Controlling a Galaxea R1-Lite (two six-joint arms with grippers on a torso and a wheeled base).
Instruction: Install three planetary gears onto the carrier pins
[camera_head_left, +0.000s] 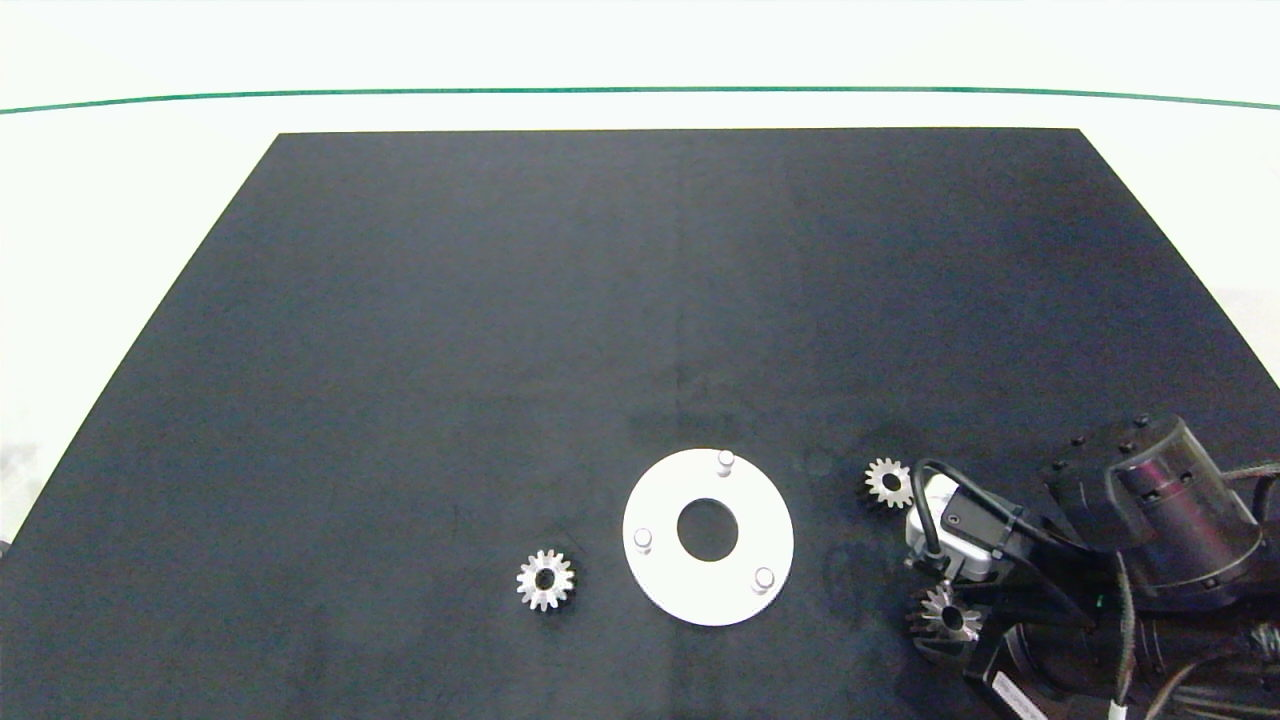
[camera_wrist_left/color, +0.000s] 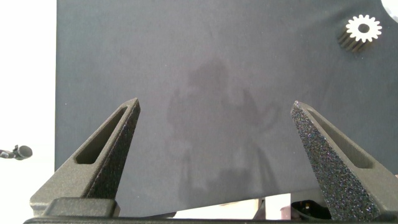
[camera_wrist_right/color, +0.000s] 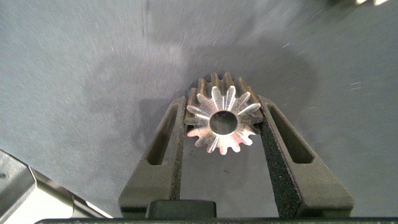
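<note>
Three gears (camera_head_left: 545, 579) (camera_head_left: 888, 482) (camera_head_left: 945, 612), three pins (camera_head_left: 725, 461) (camera_head_left: 643, 539) (camera_head_left: 763, 578), one disc (camera_head_left: 660, 505).

Your right arm is reaching in low from the right edge, its gripper (camera_wrist_right/color: 224, 127) pinching a gear (camera_wrist_right/color: 221, 121) between both fingers. Your left gripper (camera_wrist_left/color: 214, 118) is hovering with fingers spread wide.

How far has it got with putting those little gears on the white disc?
Nothing is installed yet: all three carrier pins on the white disc stand bare. The right gripper is shut on one planetary gear beside the disc. Two more gears lie on the black mat. The left gripper hangs open over bare mat.
</note>
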